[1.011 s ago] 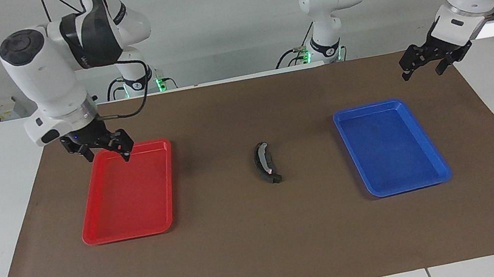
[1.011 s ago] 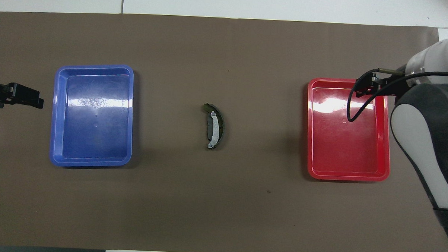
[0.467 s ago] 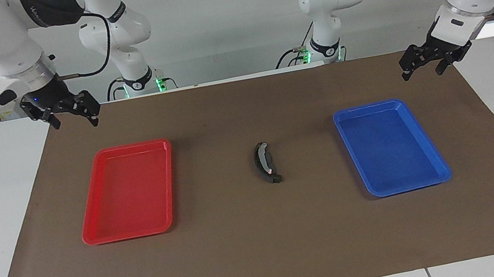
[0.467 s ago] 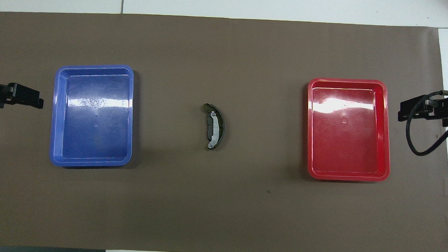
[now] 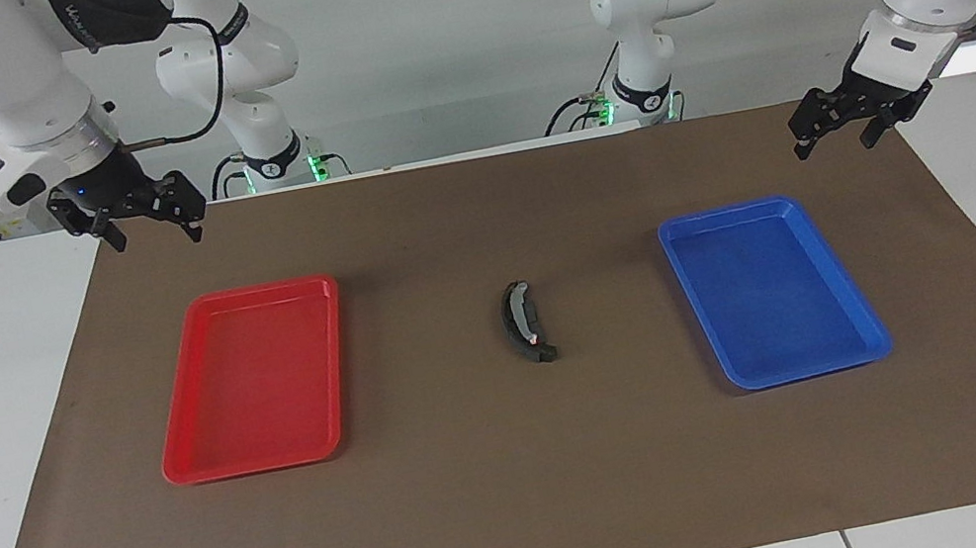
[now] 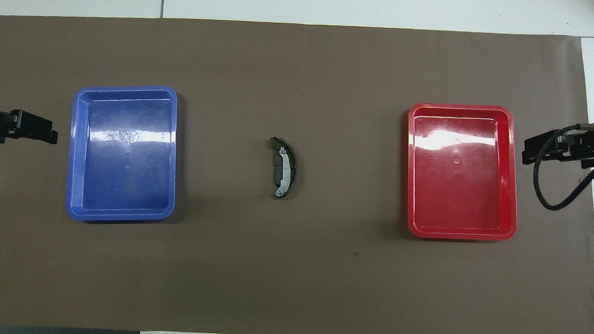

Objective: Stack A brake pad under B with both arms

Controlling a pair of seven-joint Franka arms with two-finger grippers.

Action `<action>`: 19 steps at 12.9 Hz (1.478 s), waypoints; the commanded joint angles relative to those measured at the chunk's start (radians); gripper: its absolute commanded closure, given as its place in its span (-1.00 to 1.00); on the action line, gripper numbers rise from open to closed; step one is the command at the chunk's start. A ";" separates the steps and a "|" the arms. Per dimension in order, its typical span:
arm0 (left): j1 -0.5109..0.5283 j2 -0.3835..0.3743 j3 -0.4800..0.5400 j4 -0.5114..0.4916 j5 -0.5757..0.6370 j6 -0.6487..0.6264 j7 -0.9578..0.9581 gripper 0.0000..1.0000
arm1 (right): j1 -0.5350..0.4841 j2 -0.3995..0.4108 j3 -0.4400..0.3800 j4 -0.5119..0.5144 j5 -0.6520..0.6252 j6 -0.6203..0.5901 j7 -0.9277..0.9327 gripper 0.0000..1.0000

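Observation:
B (image 5: pixel 515 327) (image 6: pixel 290 168), the long black crescent with a silvery inner rim, lies at the middle of the brown mat. It rests over the A brake pad (image 5: pixel 533 313) (image 6: pixel 276 169), the short dark grey pad, whose edge shows along B's inner curve. My right gripper (image 5: pixel 152 235) (image 6: pixel 530 153) hangs open and holds nothing, above the mat's edge by the red tray's outer long side. Past the blue tray, at the left arm's end of the mat, my left gripper (image 5: pixel 832 143) (image 6: pixel 37 130) also hangs open with nothing in it. Both are well away from the stack.
A red tray (image 5: pixel 262 291) (image 6: pixel 461 108) lies toward the right arm's end of the table and a blue tray (image 5: pixel 724 213) (image 6: pixel 125 88) toward the left arm's end. The brake pieces sit between them. The brown mat (image 5: pixel 529 508) covers most of the white table.
My right gripper rose from over the red tray's corner and drew back toward the robots, then drifted slightly toward the table's middle. The left arm and the brake pieces stayed still.

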 commanded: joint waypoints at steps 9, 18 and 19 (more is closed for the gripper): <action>0.011 -0.014 -0.003 -0.012 -0.007 0.012 0.010 -0.97 | -0.022 0.002 -0.004 0.040 -0.044 -0.037 -0.187 -0.99; 0.011 -0.014 -0.003 -0.012 -0.007 0.012 0.010 -0.97 | -0.020 0.002 -0.001 0.039 -0.029 -0.043 -0.154 -0.99; 0.011 -0.013 -0.003 -0.012 -0.007 0.012 0.010 -0.97 | -0.017 0.002 -0.001 0.039 -0.029 -0.042 -0.126 -0.99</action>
